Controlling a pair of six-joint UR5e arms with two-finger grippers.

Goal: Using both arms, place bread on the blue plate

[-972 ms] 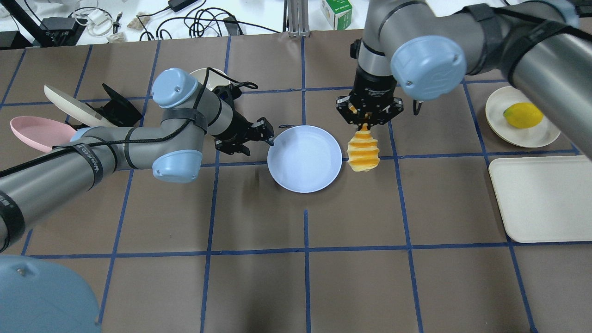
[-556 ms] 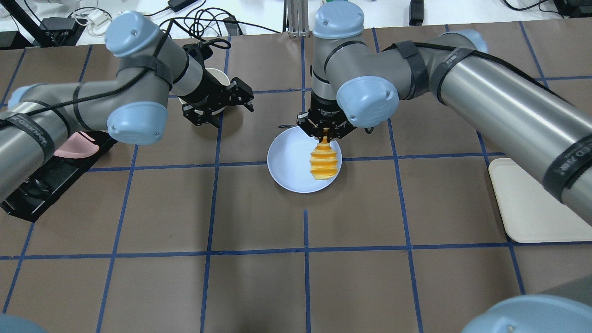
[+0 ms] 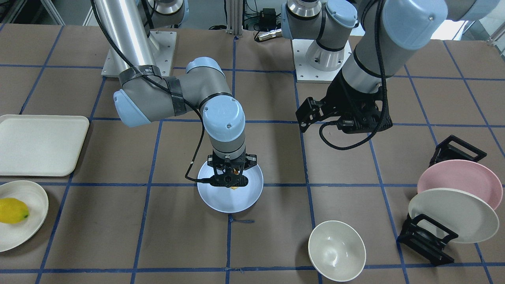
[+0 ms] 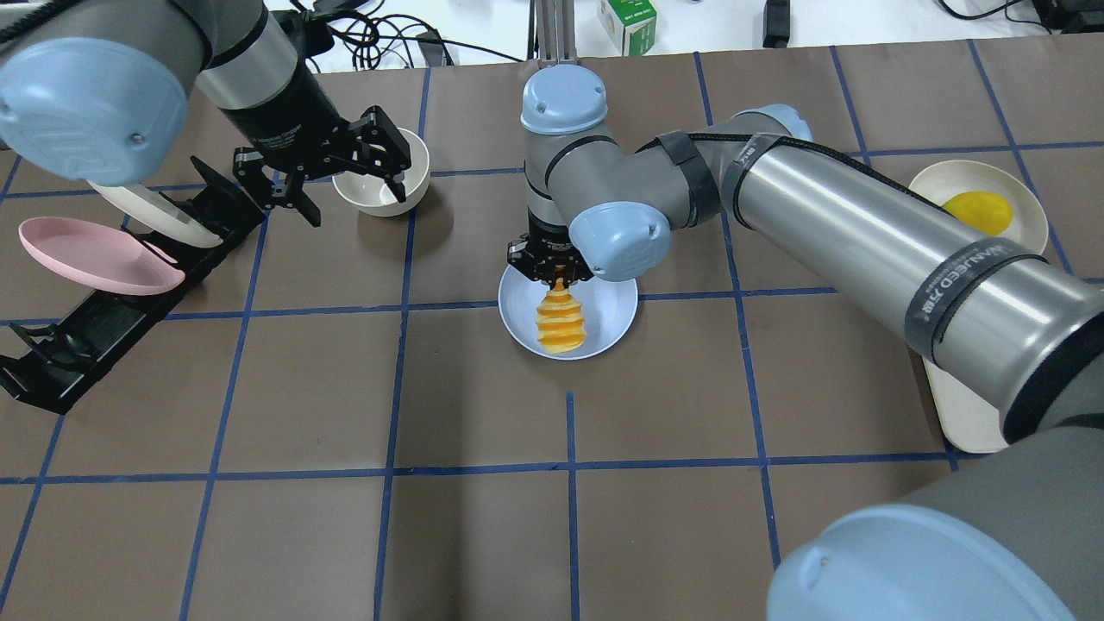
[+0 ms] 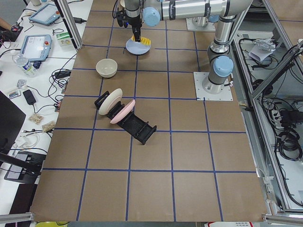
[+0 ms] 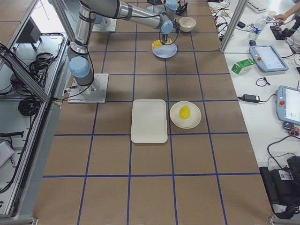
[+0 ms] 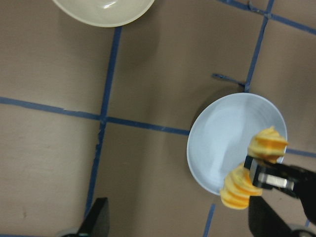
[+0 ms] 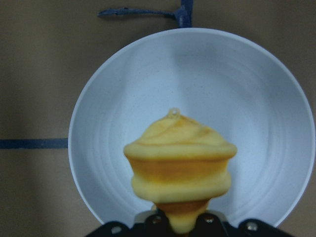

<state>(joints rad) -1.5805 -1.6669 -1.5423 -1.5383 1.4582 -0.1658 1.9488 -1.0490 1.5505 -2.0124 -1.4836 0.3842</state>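
Jaws pinch bread, inside blue plate rim

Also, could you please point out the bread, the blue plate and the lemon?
bread (image 4: 560,324), overhead exterior view, middle ridged segment.
blue plate (image 4: 520,312), overhead exterior view, bare left side.
lemon (image 3: 13,210), exterior front-facing view, its middle.

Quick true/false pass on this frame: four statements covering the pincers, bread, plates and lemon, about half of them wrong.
1. The right pincer is shut on the ridged orange-and-yellow bread loaf. True.
2. The bread hangs over the round pale blue plate. True.
3. The left pincer holds a plate. False: it is open and holds nothing.
4. The yellow lemon lies on the pink plate. False: it lies on a round cream plate; the pink plate stands in the black rack.
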